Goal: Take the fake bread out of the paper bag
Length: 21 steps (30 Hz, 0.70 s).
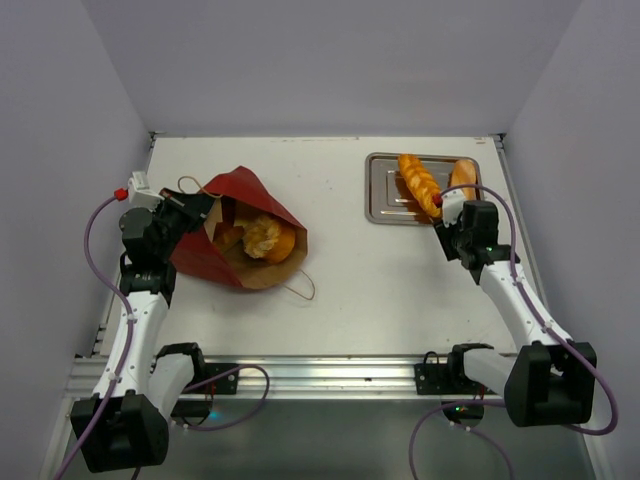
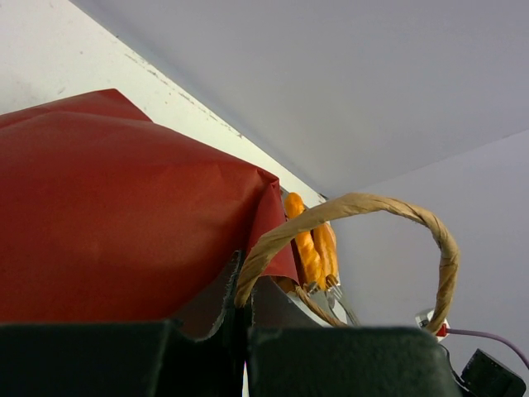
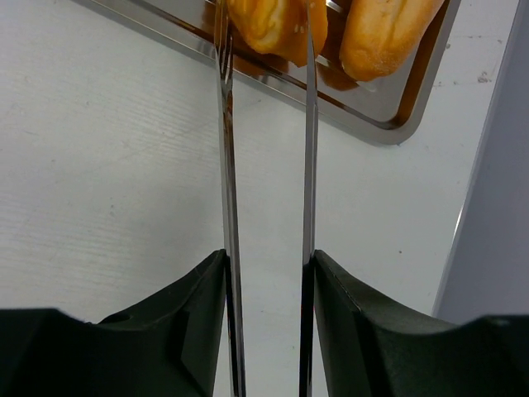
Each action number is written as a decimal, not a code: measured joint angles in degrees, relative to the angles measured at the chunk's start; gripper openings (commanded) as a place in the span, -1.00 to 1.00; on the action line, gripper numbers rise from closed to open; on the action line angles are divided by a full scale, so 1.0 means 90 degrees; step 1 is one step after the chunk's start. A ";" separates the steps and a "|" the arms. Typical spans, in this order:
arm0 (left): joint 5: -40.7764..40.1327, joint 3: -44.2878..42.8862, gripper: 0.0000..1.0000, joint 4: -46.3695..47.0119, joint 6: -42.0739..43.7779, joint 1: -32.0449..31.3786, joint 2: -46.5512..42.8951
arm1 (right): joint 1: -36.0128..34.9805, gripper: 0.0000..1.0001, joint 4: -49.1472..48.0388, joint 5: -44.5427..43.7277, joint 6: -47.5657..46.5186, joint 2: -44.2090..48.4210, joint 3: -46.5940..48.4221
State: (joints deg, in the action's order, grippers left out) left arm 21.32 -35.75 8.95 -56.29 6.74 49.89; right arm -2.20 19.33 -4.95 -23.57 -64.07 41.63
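My left pincer (image 2: pixel 245 327) is clamped on the rim of the paper bag (image 1: pixel 235 200), which is dark red outside and kraft brown inside. Its twisted paper handle (image 2: pixel 372 207) loops up. The bag lies open on the table (image 1: pixel 330 300), at the left, with at least two golden breads (image 1: pixel 265 237) inside.

My right pincer (image 3: pixel 264 12) has thin steel prongs set narrow, tips at a long loaf (image 3: pixel 277 37) on the silver tray (image 3: pixel 388 126). I cannot tell whether they grip it. A second loaf (image 3: pixel 384 33) lies beside it.

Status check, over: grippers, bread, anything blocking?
Left gripper pinching paper bag rim. Right gripper straddles braided bread on tray; grip unclear. At least two breads left in bag, mouth open, nothing blocking.
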 measured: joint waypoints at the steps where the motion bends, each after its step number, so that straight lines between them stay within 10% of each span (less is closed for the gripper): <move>1: 0.0000 0.0000 -1.00 -0.0002 0.0000 0.0000 0.0000 | 0.0000 -0.03 0.0017 0.0024 -0.0005 0.0002 0.0000; 21: 0.0163 -0.0002 -1.00 -0.0036 0.0104 0.0000 0.0002 | 0.0002 -0.15 0.1015 0.2023 -0.0561 0.0848 0.0376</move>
State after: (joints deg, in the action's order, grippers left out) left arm 22.79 -35.77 8.62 -55.35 6.74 49.91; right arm -2.17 28.47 13.26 -28.62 -56.45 45.01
